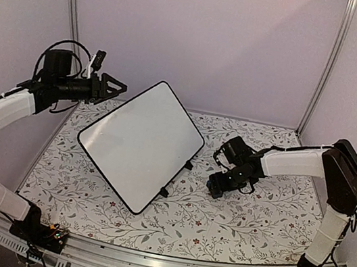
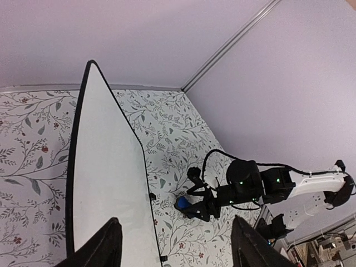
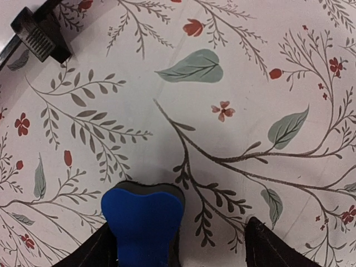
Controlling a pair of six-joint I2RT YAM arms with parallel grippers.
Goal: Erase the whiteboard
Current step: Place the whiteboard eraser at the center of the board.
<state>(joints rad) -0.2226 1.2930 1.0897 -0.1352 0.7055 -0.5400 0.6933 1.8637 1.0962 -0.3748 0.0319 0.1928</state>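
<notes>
The whiteboard point(image 1: 143, 141) lies slanted on the floral table, its white face blank and its two black feet on its right edge. My left gripper point(image 1: 119, 86) hovers open just off the board's upper left edge, holding nothing. In the left wrist view the whiteboard point(image 2: 105, 167) runs past the left gripper point(image 2: 178, 250), with nothing between the fingers. My right gripper point(image 1: 216, 184) is low over the table right of the board, open. In the right wrist view a blue eraser point(image 3: 142, 222) rests on the cloth against the left finger of the right gripper point(image 3: 183, 250), well apart from the right finger.
One black foot point(image 3: 41, 36) of the board shows at the right wrist view's top left. Purple walls with metal corner posts point(image 1: 72, 13) close the back and sides. The floral tablecloth point(image 1: 246, 220) covers the table. An aluminium rail point(image 1: 164, 261) runs along the near edge.
</notes>
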